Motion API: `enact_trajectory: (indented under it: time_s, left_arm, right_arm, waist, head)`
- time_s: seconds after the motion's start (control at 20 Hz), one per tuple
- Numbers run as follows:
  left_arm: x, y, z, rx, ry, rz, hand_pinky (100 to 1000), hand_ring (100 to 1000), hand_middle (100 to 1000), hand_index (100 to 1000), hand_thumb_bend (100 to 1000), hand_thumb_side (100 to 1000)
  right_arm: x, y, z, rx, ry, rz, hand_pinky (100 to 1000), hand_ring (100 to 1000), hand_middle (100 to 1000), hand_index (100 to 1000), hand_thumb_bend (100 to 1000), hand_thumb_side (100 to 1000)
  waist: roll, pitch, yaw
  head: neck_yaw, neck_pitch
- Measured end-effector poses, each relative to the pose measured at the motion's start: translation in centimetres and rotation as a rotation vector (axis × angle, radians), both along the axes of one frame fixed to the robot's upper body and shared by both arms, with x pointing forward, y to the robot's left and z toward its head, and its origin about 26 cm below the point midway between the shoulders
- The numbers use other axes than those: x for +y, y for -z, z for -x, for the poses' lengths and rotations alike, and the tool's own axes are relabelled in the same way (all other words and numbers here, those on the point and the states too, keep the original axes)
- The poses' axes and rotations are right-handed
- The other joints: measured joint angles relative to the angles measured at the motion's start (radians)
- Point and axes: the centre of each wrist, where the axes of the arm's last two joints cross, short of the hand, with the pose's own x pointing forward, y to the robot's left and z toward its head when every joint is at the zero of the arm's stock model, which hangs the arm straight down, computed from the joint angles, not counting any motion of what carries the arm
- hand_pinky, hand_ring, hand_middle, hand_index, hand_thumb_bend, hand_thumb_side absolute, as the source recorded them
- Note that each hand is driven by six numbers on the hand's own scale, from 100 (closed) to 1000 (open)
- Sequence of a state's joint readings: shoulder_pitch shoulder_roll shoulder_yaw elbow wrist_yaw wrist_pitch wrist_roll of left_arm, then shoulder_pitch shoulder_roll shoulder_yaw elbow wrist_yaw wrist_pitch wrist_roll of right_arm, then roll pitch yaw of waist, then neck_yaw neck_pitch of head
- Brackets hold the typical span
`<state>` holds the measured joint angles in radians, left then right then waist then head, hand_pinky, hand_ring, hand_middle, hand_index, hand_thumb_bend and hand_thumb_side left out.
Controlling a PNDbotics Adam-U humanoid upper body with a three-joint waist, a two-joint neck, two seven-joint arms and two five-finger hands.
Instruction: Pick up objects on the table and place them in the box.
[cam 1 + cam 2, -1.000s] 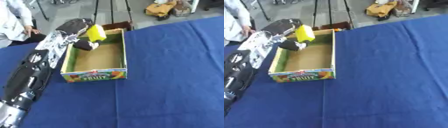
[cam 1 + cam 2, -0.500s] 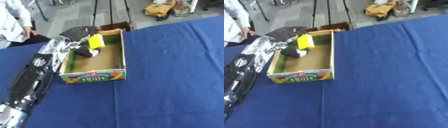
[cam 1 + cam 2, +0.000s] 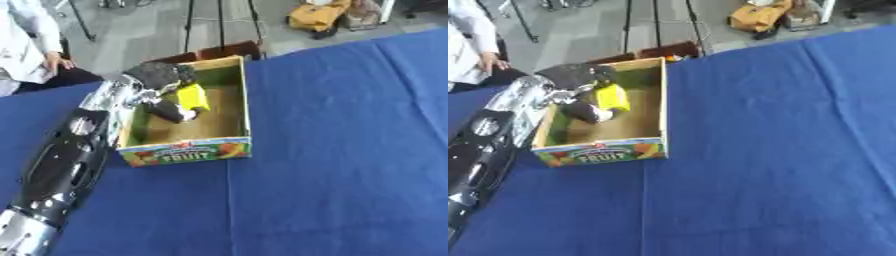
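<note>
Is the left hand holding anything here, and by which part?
Yes. The left hand holds a yellow object inside the box, its fingers curled around the object's left side and lower end. The right hand is out of view.

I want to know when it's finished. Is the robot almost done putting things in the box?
Nearly, it seems. The left hand holds a yellow object low inside the box, but has not let go. No other objects show on the blue table, so releasing it looks like the last step. The right hand is out of view.
</note>
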<state>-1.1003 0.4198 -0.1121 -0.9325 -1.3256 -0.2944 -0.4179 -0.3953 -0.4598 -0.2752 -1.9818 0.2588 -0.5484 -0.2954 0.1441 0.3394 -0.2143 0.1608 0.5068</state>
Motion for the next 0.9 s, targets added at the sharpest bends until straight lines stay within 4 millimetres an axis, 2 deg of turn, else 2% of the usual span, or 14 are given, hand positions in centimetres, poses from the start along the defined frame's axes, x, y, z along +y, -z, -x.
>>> enact_trajectory:
  time_s: [0.05, 0.15, 0.25, 0.3, 0.4, 0.55, 0.7, 0.8, 0.9]
  left_arm:
    - [0.0, 0.0, 0.0, -0.002, -0.002, -0.005, 985, 1000, 1000, 1000, 635, 945]
    - [0.0, -0.2, 0.1, -0.014, -0.003, -0.006, 968, 1000, 1000, 1000, 550, 997]
    - [-0.2, -0.8, 0.4, -0.056, 0.013, 0.014, 944, 1000, 1000, 1000, 426, 1000]
    - [-0.3, -1.2, 0.6, -0.092, 0.031, 0.039, 915, 1000, 1000, 1000, 325, 1000]
    - [-0.7, -2.4, 1.6, -0.206, 0.089, 0.133, 838, 988, 992, 1000, 249, 1000]
    - [-0.9, -4.9, 4.1, -0.436, 0.191, 0.372, 760, 930, 933, 1000, 201, 1000]
    - [-0.7, -7.1, 7.6, -0.64, 0.296, 0.656, 694, 885, 891, 1000, 136, 1000]
    - [-0.3, -7.8, 10.0, -0.728, 0.356, 0.842, 666, 862, 866, 1000, 100, 1000]
    - [-0.1, -7.5, 12.0, -0.752, 0.406, 1.03, 658, 851, 853, 1000, 100, 1000]
  right_arm:
    - [0.0, 0.0, 0.0, 0.0, 0.001, -0.001, 696, 747, 592, 796, 103, 1000]
    - [0.0, 0.0, 0.0, 0.0, 0.001, -0.002, 696, 747, 593, 796, 102, 1000]
    - [-0.1, 0.1, 0.0, 0.002, 0.003, -0.005, 696, 747, 593, 796, 100, 1000]
    - [-0.1, 0.2, 0.0, 0.006, 0.004, -0.006, 695, 747, 594, 796, 100, 1000]
    - [-0.2, 0.3, 0.1, 0.008, 0.008, -0.012, 695, 746, 595, 796, 100, 1000]
    - [-0.3, 0.5, 0.1, 0.012, 0.017, -0.019, 694, 746, 596, 796, 100, 1000]
    - [-0.5, 0.5, 0.2, 0.009, 0.024, -0.029, 692, 745, 599, 795, 100, 1000]
    - [-0.5, 0.5, 0.2, 0.008, 0.027, -0.036, 690, 744, 602, 794, 100, 1000]
    - [-0.5, 0.6, 0.2, 0.005, 0.029, -0.051, 688, 743, 606, 794, 100, 1000]
  waist:
    - [0.0, 0.0, 0.0]
    - [0.0, 0.0, 0.0]
    - [0.0, 0.0, 0.003]
    - [0.0, 0.0, 0.007]
    - [0.0, 0.0, 0.017]
    - [0.0, 0.0, 0.033]
    - [0.0, 0.0, 0.052]
    - [-0.002, -0.001, 0.067]
    - [-0.014, -0.002, 0.079]
  head:
    - [0.0, -0.002]
    - [0.0, -0.002]
    - [-0.001, -0.002]
    - [-0.003, -0.002]
    - [-0.01, -0.001]
    - [-0.026, 0.004]
    - [-0.046, 0.012]
    - [-0.062, 0.026]
    - [-0.077, 0.049]
